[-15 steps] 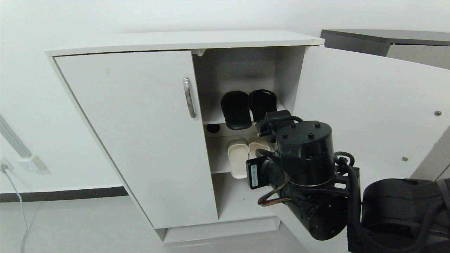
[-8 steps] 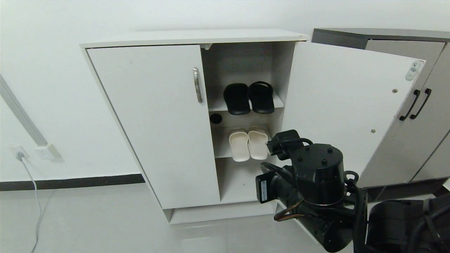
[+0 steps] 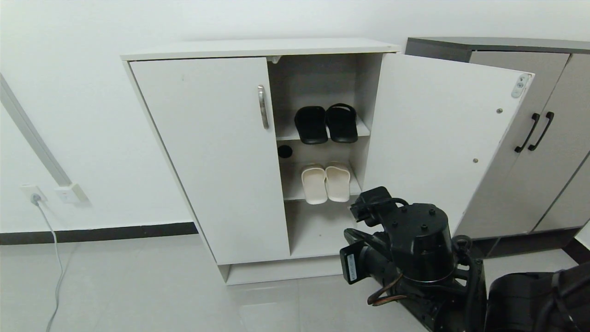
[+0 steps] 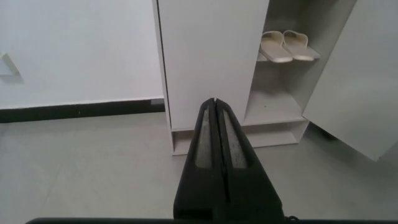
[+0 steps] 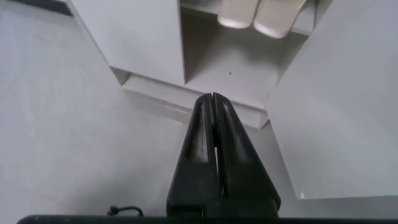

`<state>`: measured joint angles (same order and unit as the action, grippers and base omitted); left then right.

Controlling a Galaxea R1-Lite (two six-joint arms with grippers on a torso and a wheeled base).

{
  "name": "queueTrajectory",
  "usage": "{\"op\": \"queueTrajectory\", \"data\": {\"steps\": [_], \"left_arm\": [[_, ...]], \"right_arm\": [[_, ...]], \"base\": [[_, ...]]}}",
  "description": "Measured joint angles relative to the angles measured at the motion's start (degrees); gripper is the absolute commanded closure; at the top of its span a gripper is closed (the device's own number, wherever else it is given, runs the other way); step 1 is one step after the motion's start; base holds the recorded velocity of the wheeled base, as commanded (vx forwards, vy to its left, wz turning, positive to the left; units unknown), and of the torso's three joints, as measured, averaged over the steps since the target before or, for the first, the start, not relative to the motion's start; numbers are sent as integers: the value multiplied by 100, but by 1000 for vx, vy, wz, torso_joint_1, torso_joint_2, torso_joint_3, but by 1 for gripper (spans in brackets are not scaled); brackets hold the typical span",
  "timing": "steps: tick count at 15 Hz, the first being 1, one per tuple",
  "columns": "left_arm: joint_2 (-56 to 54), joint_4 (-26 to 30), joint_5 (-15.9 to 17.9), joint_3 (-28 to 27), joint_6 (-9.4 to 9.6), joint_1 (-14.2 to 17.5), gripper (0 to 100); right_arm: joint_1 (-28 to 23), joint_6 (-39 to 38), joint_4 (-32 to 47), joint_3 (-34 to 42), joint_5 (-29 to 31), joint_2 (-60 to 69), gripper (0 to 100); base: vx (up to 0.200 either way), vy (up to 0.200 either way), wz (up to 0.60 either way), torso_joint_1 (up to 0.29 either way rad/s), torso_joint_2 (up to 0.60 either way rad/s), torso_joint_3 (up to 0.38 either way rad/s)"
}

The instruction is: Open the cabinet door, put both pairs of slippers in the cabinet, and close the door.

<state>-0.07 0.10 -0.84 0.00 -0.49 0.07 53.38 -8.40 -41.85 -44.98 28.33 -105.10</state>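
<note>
Floor (image 3: 138, 295) wider, cabinet (image 3: 207, 152) farther off, black slippers (image 3: 311, 124), white slippers (image 3: 315, 184) unmoved

In the cabinet (image 3: 207, 152), one pair of slippers (image 3: 326, 123) sits on the shelf (image 3: 286, 137) above the other pair (image 3: 326, 183)

White wall (image 3: 69, 92), socket (image 3: 28, 191) low on it; cable (image 3: 57, 258) drops from socket to grey tiled floor (image 3: 115, 295), black skirting (image 3: 92, 233) below, grey cupboard (image 3: 548, 175) far to its right.
</note>
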Motion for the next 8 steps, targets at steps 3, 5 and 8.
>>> {"op": "queueTrajectory", "data": {"steps": [3,5,8], "left_arm": [[0,0,5,0,-11,0,100],[0,0,5,0,-11,-5,100],[0,0,6,0,-11,0,100]], "right_arm": [[-7,4,-32,55,-1,-22,100],[-2,6,-54,78,-4,-30,100],[-5,4,-60,85,-4,-41,100]], "base": [[0,0,0,0,0,0],[0,0,0,0,0,0],[0,0,0,0,0,0]]}}
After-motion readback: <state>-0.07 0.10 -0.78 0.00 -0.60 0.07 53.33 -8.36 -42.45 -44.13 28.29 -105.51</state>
